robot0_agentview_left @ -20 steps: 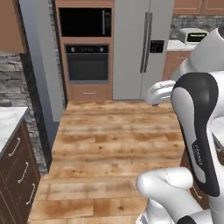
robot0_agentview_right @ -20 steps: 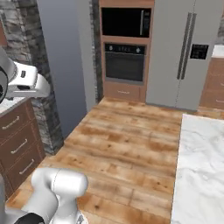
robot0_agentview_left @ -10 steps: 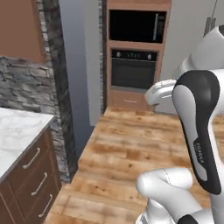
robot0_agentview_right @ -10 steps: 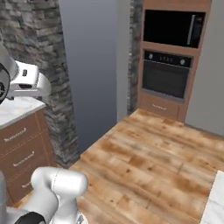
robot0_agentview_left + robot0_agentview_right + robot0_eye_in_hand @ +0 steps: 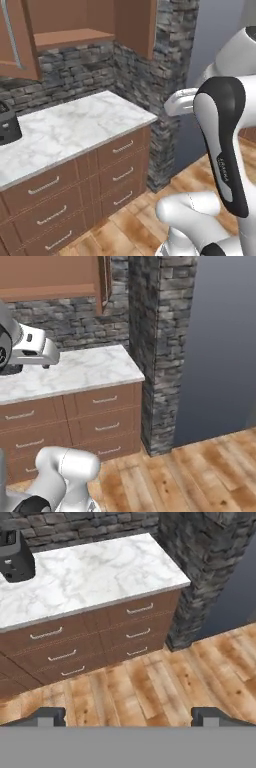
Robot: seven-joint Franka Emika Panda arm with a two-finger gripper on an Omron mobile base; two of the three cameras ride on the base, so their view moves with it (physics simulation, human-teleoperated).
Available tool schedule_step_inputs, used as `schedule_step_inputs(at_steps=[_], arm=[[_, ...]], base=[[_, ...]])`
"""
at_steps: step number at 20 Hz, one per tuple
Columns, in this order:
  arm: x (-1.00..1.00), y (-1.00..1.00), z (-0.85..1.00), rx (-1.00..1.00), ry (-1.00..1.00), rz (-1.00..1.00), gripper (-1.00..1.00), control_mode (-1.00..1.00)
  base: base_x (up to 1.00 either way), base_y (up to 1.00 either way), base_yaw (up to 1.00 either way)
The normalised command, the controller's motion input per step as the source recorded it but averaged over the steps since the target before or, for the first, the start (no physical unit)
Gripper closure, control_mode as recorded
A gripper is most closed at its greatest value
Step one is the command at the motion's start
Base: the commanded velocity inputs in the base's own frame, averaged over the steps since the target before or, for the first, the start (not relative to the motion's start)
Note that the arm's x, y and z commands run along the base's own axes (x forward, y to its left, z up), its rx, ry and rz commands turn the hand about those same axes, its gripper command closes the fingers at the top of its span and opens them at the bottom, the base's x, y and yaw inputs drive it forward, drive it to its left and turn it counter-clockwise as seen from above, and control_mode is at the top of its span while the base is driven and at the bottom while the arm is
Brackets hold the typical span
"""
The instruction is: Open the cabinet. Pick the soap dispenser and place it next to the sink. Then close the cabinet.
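Swung from oven to marble counter beneath cabinet; end effector spread.

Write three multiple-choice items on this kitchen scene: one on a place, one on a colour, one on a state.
1. Where does the dark boxy appliance stand?
A. on the white marble countertop
B. on the wooden plank floor
C. inside a drawer

2. What colour are the panelled drawer fronts under the countertop?
A. white
B. reddish-brown
C. green

3. How does the robot's two-finger gripper stand?
A. shut on a bottle
B. shut and empty
C. open and empty

Answers: 1 A, it sits on the marble top by the stone wall. 2 B, brown wood with silver handles. 3 C, the tips stand wide apart over the floor.
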Motion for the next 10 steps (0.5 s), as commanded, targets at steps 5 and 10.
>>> schedule_step_inputs(at_steps=[5,10], arm=[[0.0,0.0,0.0,0.0,0.0,0.0,-1.0,1.0],[0.0,0.0,0.0,0.0,0.0,0.0,-1.0,1.0]], base=[[0.31,0.0,1.0],[0.86,-0.39,0.53]])
